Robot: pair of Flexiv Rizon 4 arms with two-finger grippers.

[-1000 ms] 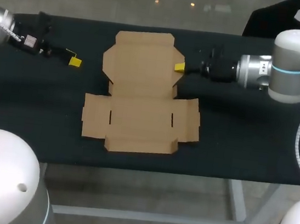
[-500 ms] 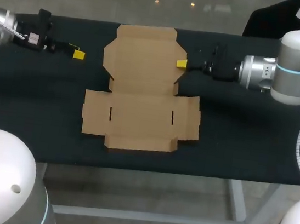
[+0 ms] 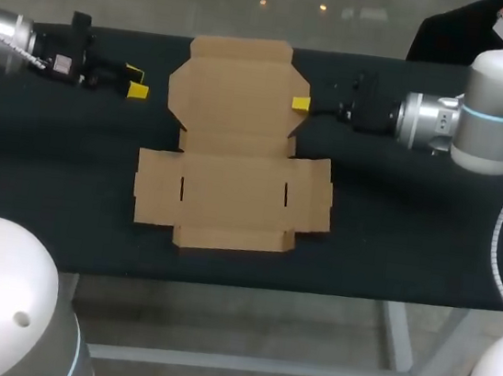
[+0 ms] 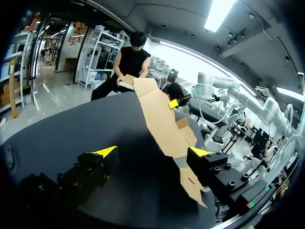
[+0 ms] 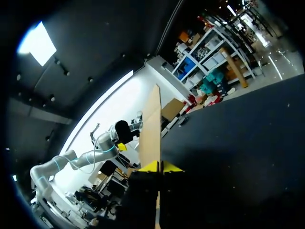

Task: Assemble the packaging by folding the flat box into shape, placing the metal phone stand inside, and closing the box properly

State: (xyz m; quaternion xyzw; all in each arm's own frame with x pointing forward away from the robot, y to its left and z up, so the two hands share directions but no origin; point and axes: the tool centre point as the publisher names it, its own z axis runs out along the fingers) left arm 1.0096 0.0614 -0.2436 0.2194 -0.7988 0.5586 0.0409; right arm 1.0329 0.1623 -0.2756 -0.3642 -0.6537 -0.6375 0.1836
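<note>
**Box just got dragged a bit while the lid panel tips up: fold is only starting**

So the right end effector (image 3: 300, 105) is pinched narrow on the right-hand edge of the flat cardboard box (image 3: 232, 195), specifically on its lid panel (image 3: 236, 93), the part toward the far edge of the bench (image 3: 413, 228). The right wrist view has the card edge running straight in between the two yellow tips, so that's a real grip

What changed in the last second: the whole box has slid a little toward the left edge of the bench and toward the far edge, and the right end effector has gone the same way with it. In the left wrist view the lid panel looks raised off the bench rather than lying flat. The left end effector (image 3: 136, 82) has drifted toward the far edge too, and slightly nearer the box, but it's wide open, holding nothing, and well apart from the card near the far left corner

My read: the sheet is skating instead of creasing, since nothing pins the base panel down. Probably the left one needs to brace it. The rest of the box is flat in the middle of the bench, and the metal phone stand doesn't show in any view
</note>
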